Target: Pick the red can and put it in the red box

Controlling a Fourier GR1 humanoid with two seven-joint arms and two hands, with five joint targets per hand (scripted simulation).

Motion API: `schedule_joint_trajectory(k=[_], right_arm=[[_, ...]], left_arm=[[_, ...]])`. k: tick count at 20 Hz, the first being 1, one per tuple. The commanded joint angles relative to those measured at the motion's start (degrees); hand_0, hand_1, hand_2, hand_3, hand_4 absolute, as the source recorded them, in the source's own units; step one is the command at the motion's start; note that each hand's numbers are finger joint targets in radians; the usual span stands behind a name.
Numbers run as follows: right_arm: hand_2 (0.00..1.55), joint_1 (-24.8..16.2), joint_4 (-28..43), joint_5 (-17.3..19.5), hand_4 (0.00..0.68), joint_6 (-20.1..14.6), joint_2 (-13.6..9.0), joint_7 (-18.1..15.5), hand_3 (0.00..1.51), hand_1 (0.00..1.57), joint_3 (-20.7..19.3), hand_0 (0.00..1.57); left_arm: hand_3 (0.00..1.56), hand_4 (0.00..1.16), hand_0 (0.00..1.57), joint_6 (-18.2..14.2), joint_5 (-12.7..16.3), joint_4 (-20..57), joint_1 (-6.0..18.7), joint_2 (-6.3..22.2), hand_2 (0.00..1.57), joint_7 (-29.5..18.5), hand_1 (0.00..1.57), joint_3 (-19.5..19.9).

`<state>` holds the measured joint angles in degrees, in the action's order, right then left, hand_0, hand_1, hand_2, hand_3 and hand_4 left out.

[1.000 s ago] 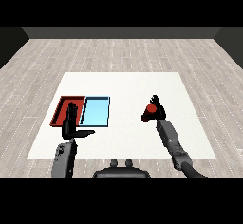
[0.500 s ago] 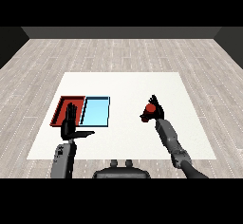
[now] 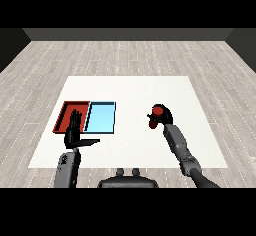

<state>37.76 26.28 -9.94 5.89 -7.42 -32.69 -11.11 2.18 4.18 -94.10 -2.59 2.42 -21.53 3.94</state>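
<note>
The red can point(image 3: 157, 113) is in my right hand point(image 3: 164, 117), whose fingers curl round it just above the white table point(image 3: 135, 95), right of centre. It looks tilted toward the right. The red tray point(image 3: 68, 112) lies at the table's left, with the light blue tray point(image 3: 101, 117) touching its right side. My left hand point(image 3: 74, 132) is held upright at the near edge of the red tray, fingers straight and thumb stuck out to the right, holding nothing.
Bare white table lies between the blue tray and the can. Grey wooden floor point(image 3: 130, 55) surrounds the table on all sides.
My right hand has stayed about where it was and turned slightly with the red can. The left hand has stayed where it was.
</note>
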Motion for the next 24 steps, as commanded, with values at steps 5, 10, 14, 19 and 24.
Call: schedule_joint_trajectory(k=[5, 10, 14, 19, 24], right_arm=[[1.45, -1.7, 7.4, 2.6, 0.643, -2.3, -0.9, 2.4, 1.42, 1.46, 2.9, 1.46], [1.45, -4.2, 11.4, 1.8, 0.661, -2.0, -0.5, 1.0, 1.41, 1.46, 2.6, 1.46], [1.44, -2.4, 14.9, 1.8, 0.656, -3.1, 0.0, 3.2, 1.4, 1.43, 3.2, 1.43], [1.44, -6.5, 25.6, 0.4, 0.648, -2.6, 0.0, 7.4, 1.41, 1.44, 4.1, 1.44], [1.44, -9.7, 31.7, 0.3, 0.65, -4.4, 1.5, 10.3, 1.42, 1.42, 5.4, 1.42]], left_arm=[[0.0, 0.0, 0.0, -1.5, -1.4, -2.8, -0.3, -1.2, 0.0, 2.2, 0.0, -2.0], [0.0, 0.0, 0.0, 0.1, -1.2, -0.9, -1.3, -2.0, 0.0, 0.4, 0.0, -3.3], [0.0, 0.0, 0.0, -1.1, -3.7, 1.7, -0.1, -2.2, 0.0, 0.0, 0.0, -4.2], [0.0, 0.0, 0.0, -2.9, -4.8, 2.9, 5.3, -2.3, 0.0, 4.2, 0.0, -8.0], [0.0, 0.0, 0.0, -5.1, -3.5, 6.2, 11.6, -2.4, 0.0, 9.1, 0.0, -11.6]])
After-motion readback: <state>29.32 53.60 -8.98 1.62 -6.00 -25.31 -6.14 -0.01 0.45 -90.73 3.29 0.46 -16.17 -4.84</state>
